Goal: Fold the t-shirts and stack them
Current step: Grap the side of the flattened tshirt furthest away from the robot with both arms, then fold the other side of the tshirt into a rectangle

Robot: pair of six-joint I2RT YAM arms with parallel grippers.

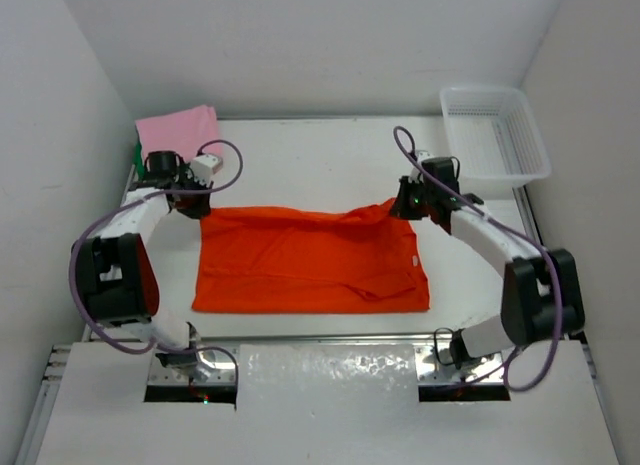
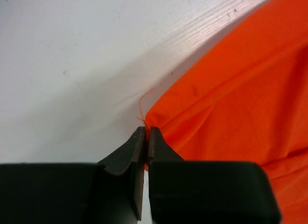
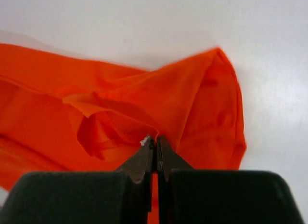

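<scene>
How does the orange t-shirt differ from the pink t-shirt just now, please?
The orange t-shirt lies spread across the middle of the table; the pink t-shirt sits folded at its far left corner. The left gripper and right gripper pinch the orange t-shirt's far corners; no gripper holds the pink t-shirt. Both are plain cloth.

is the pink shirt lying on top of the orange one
No, the pink shirt lies in the far left corner, well apart from the orange shirt spread out in the middle.

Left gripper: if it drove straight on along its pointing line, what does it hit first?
The left gripper is shut on the orange t-shirt corner, so cloth first; just beyond lies bare table, apparently close, though depth is unclear.
</scene>
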